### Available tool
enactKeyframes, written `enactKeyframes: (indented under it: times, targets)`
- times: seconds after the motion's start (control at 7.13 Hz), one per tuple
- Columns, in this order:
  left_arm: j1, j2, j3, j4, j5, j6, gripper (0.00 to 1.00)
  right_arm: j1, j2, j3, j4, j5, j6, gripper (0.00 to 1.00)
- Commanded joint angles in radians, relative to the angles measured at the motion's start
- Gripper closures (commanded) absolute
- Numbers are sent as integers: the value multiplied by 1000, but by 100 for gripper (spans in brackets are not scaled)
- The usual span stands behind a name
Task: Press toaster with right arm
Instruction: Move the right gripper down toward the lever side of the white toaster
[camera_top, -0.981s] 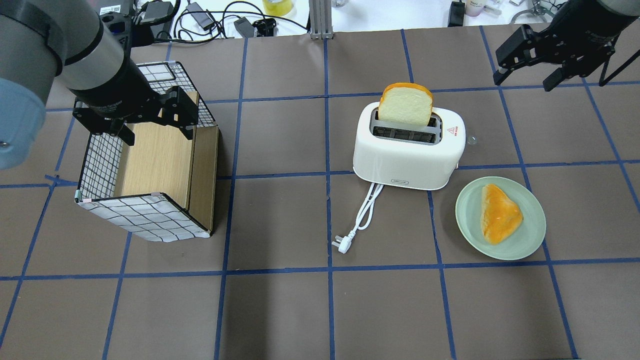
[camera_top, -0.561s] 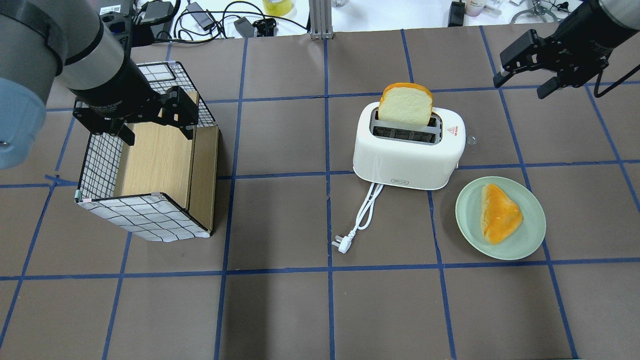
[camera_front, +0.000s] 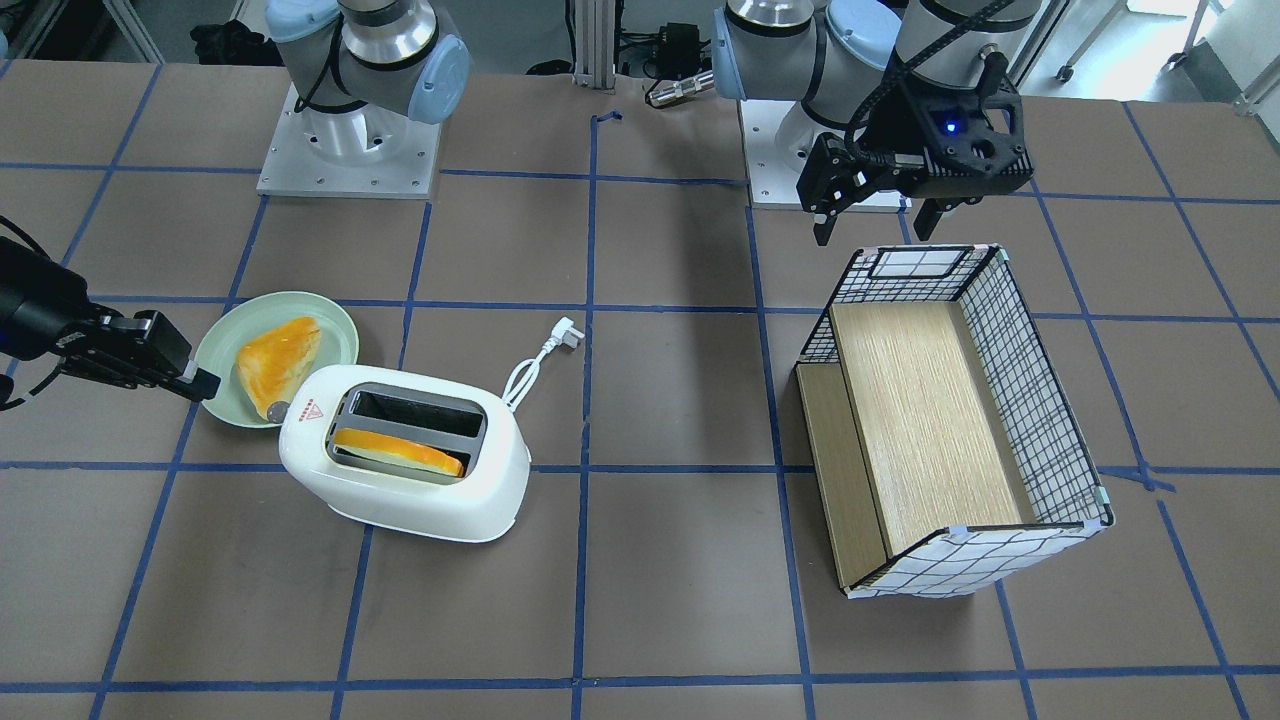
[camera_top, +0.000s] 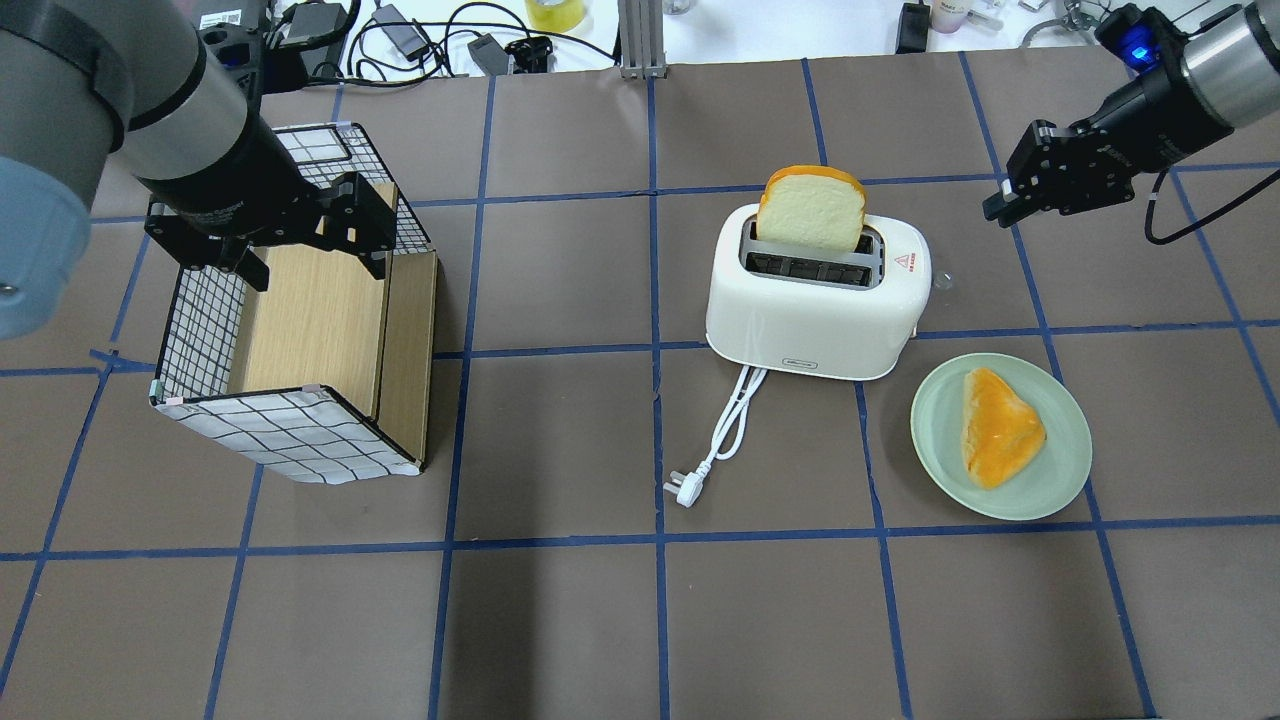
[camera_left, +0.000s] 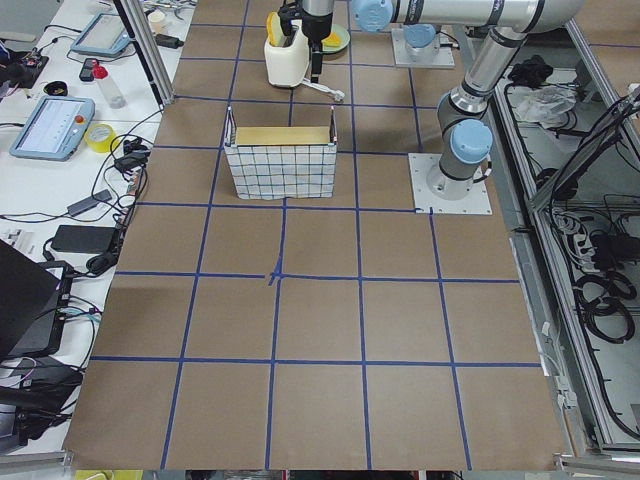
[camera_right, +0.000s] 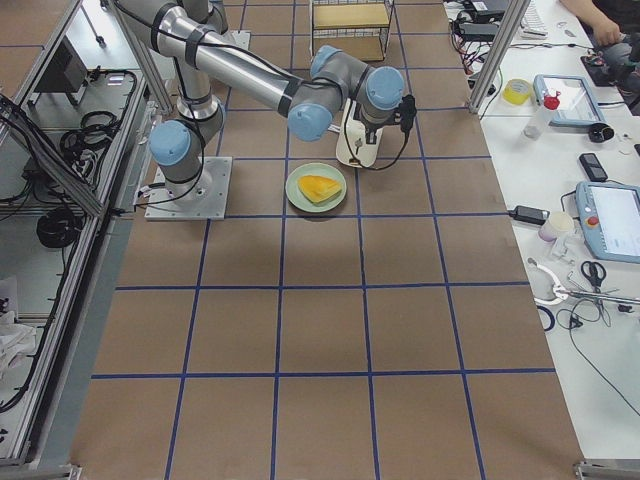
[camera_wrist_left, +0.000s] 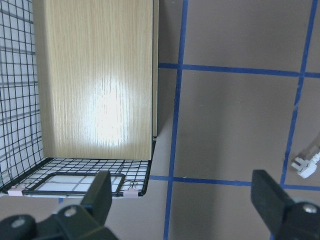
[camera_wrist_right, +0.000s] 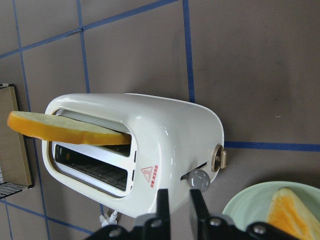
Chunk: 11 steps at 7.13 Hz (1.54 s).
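White toaster (camera_top: 812, 315): right tool (camera_top: 1002, 207) near its lever end, fingers partly closed, empty; left tool (camera_wrist_left: 183, 192) well apart, spread wide, empty.

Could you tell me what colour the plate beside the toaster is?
The plate is pale green, clearest in the overhead view.

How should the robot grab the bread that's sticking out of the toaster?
Take the bread by its top part, which stands clear above the toaster. Come straight down from above and pinch its two wide, flat faces. It stands upright and is thin, so those faces probably give the best hold, and its lower part is hidden inside the toaster.
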<state>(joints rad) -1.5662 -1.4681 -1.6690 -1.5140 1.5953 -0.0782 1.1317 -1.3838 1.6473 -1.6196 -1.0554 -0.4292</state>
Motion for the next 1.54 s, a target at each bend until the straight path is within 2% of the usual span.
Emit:
enactKeyframes:
  times: [0.0,0.42,0.84,1.4]
  targets:
    - [0,0,0,0,0,0,0,-29,32,23,0,12,-48,93]
    - [0,0,0,0,0,0,0,-29,40,104,0,92,-46,92]
    - [0,0,0,0,0,0,0,-29,54,108,-51,135,-54,91]
    - [0,-1,0,0,0,0,0,-26,72,109,-52,190,-54,91]
